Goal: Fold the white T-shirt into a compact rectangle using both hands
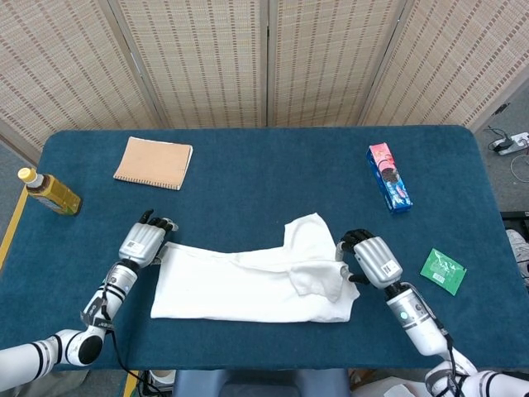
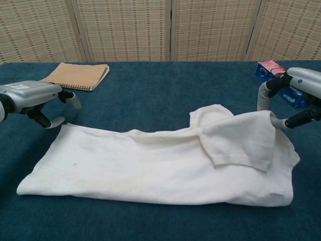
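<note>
T-shirt lay half-folded along the near table edge. Right hand pinched its right edge, a flap draped over. Left hand was off the left corner, fingers apart, holding nothing. Notebook lay far left.

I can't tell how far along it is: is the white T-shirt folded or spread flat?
Partly folded: the white T-shirt lies as a long doubled band, one sleeve flap turned over it.
</note>
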Robot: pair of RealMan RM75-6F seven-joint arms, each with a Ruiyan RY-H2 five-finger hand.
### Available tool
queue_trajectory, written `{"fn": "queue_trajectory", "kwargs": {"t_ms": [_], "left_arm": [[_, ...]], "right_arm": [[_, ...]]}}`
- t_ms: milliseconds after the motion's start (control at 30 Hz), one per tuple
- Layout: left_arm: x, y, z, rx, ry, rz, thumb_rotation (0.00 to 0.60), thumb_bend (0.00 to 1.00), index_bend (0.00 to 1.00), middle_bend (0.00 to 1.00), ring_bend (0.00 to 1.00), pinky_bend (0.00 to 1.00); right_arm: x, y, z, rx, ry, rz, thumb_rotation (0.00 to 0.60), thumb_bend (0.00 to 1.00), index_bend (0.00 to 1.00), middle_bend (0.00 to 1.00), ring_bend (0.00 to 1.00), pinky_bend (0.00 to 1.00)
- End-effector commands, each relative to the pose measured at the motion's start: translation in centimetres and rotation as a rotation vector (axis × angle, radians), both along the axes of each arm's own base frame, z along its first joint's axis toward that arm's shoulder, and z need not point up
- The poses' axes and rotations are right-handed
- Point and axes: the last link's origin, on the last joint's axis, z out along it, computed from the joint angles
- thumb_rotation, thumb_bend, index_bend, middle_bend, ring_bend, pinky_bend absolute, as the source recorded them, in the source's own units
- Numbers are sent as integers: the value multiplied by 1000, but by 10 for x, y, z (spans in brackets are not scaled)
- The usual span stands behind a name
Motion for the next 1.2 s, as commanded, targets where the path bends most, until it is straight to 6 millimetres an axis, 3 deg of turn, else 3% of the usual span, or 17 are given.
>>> {"fn": "queue_trajectory", "kwargs": {"t_ms": [33, 200, 500, 1067, 1200], "left_arm": [[1, -4, 11, 38, -64, 27, 600, 497, 73, 176, 180, 33], [2, -12, 27, 93, -110, 34, 600, 495, 6, 149, 151, 33], [0, -29, 51, 165, -133, 8, 600, 489, 0, 113, 115, 32], [-8, -51, 68, 200, -137, 1, 600, 485, 11, 112, 107, 23], [-10, -53, 70, 199, -139, 7, 600, 479, 12, 110, 106, 21]], "right_arm": [[-2, -5, -4, 1, 13, -7, 600, 524, 849, 469, 283, 259], [-5, -11, -9, -5, 28, -5, 600, 524, 848, 468, 283, 259], [-12, -22, -20, 0, 41, -14, 600, 524, 849, 467, 283, 259], [-20, -41, -45, 7, 72, -25, 600, 524, 849, 436, 271, 258], [-24, -43, -48, 9, 78, -47, 600, 490, 721, 360, 225, 235]]}}
